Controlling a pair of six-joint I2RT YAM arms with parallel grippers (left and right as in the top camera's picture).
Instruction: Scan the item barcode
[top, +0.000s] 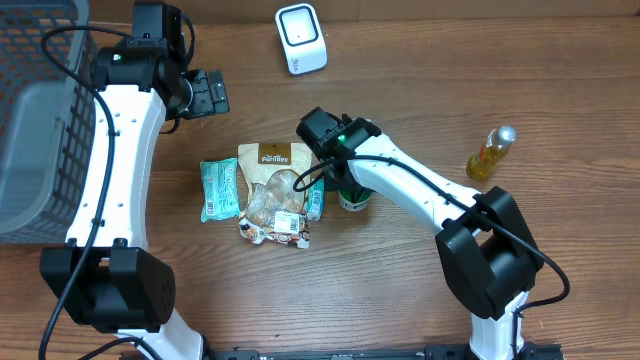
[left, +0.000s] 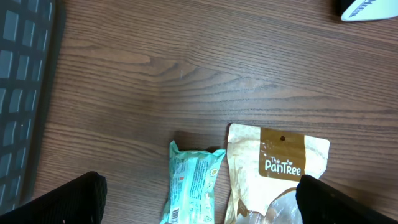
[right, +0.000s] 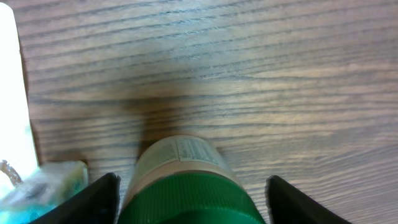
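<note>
Green-capped jar (right: 180, 155) fills the right wrist view, upright between the spread jaws of the right gripper (right: 191, 202). A gap shows on one side, so nothing is held yet. Off to the left sits the basket (top: 40, 120), with the left gripper (top: 212, 92) wide open and empty nearby. The jar stands just beside the Pantree pouch (top: 275, 185). Closing squarely on the cap should come first, then turning the label toward the white scanner (top: 300, 38).

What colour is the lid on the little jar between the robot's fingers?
Green. The lid shows best in the right wrist view.
</note>
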